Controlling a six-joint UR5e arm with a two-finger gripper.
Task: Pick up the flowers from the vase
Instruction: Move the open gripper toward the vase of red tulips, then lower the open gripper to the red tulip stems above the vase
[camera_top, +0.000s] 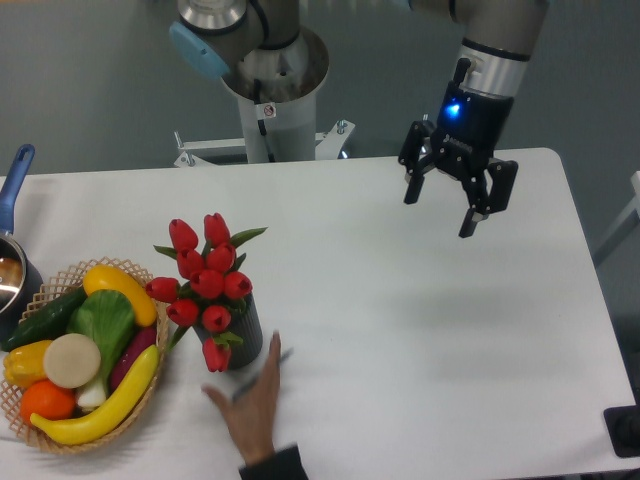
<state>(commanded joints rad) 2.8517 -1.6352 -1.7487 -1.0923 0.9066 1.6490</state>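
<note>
One step in hand: we bring the claw (452, 200) across to the flowers (205, 275); nothing is gripped yet.
Claw: its fingers are spread and hold nothing; it hangs over the right part of the table (420, 330), well apart from the bunch.
Flowers: we see red tulip heads with green leaves standing in the vase (245, 335), left of centre and toward the front edge; the heads lean up and to the left, and one droops over the vase's front.
Vase: dark and small, mostly hidden under the blooms, so we cannot see the stems or where they are tied.
Hand: a person's hand (255, 400) lies on the table just beside the vase, at its front right; we cannot tell whether it touches the vase.
Basket: a woven basket (55, 440) of fruit and vegetables sits just left of the vase, with a leaf of the bunch near its rim.
Approach: we judge it best to come in from the upper right, the open side, away from the hand and the basket.
Grip: we aim below the heads, at the stems above the vase mouth, so the blooms are not crushed.
Lift: we pull straight up along the stems, slowly.
Risk: a light vase may ride up or tip toward the basket; the hand is close to the vase, so we wait if it does not clear.
</note>
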